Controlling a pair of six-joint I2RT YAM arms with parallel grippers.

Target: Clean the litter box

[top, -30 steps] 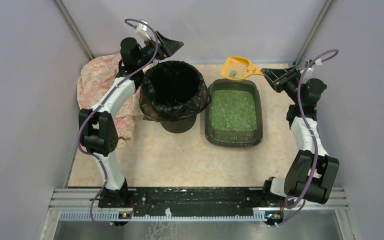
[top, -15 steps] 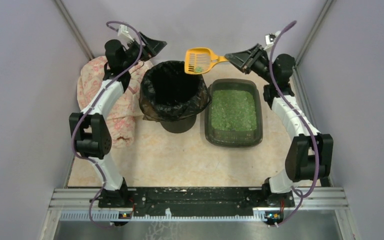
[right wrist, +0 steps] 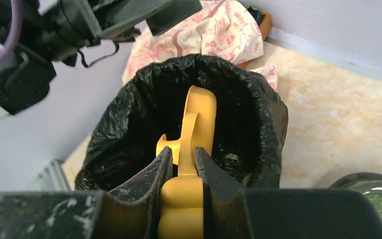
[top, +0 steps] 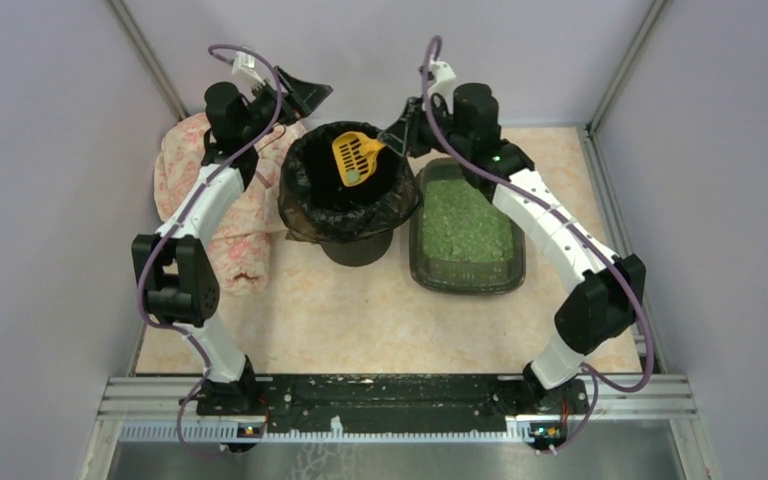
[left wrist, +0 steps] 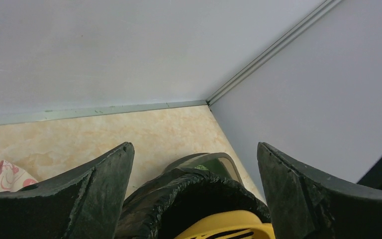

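The litter box (top: 467,222), a dark grey-green tray of green granules, lies right of the black-bagged bin (top: 349,190). My right gripper (top: 392,141) is shut on the handle of the yellow slotted scoop (top: 355,158), whose head is tilted over the bin's mouth. In the right wrist view the scoop (right wrist: 194,134) points down into the bin (right wrist: 129,124) from between the right gripper (right wrist: 183,158) fingers. My left gripper (top: 310,92) hangs open and empty above the bin's far-left rim. The left wrist view shows the left gripper (left wrist: 194,154), the bin rim (left wrist: 179,186) and the scoop (left wrist: 229,230) below.
A pink patterned cloth (top: 195,175) is bunched at the left behind the bin. Grey enclosure walls stand close on the left, right and back. The beige mat (top: 360,320) covers the table. The arm bases sit on a black rail (top: 390,392) at the near edge.
My right arm swung left from the back right corner, carrying the scoop over the bin, and tilted it above the bag. The left arm shifted only slightly.
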